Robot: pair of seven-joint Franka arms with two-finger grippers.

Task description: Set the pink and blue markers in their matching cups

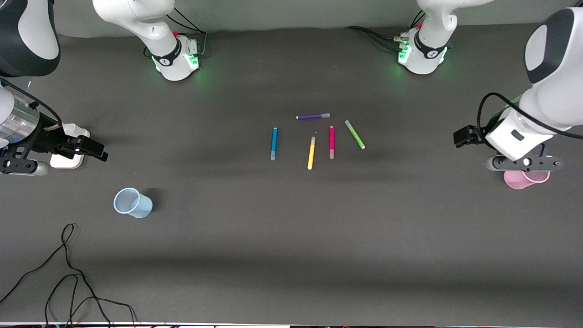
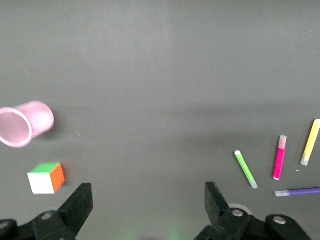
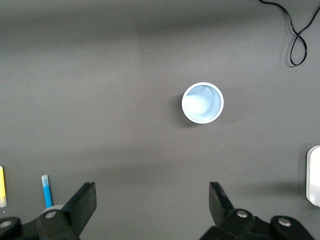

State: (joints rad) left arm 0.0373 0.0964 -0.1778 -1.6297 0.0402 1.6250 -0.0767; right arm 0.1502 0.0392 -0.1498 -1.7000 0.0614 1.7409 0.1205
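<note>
Nothing has been picked up yet: both grippers hang empty, jaws spread wide, at opposite ends of the tabletop [image 1: 291,255].

The left gripper [image 2: 145,207] hangs well to one side of the pink cup [image 1: 524,179] at the left arm's end. The right gripper [image 3: 152,205] is over the right arm's end, with the blue cup [image 1: 132,202] nearer the front camera. Both cups stand upright and empty.

Count: five pens, two cups. The pens lie in a loose cluster mid-table, well apart from either cup. The blue marker [image 1: 273,143] lies toward the right arm's end of the cluster, and the pink marker [image 1: 331,142] sits between the yellow pen [image 1: 311,153] and the green pen [image 1: 355,134]. The purple pen [image 1: 313,116] lies crosswise, farther from the front camera. A colour cube [image 2: 46,177] shows beside the pink cup in the left wrist view only.

Risks, as judged:
- The pink marker has close neighbours on both sides, so wide jaws descending on it could nudge or catch the yellow or green pen.
- The cups look light and a marker is longer than a cup is tall, so a marker released off-centre or at a slant could tip the cup.
- Purple could be mistaken for blue or pink.
</note>
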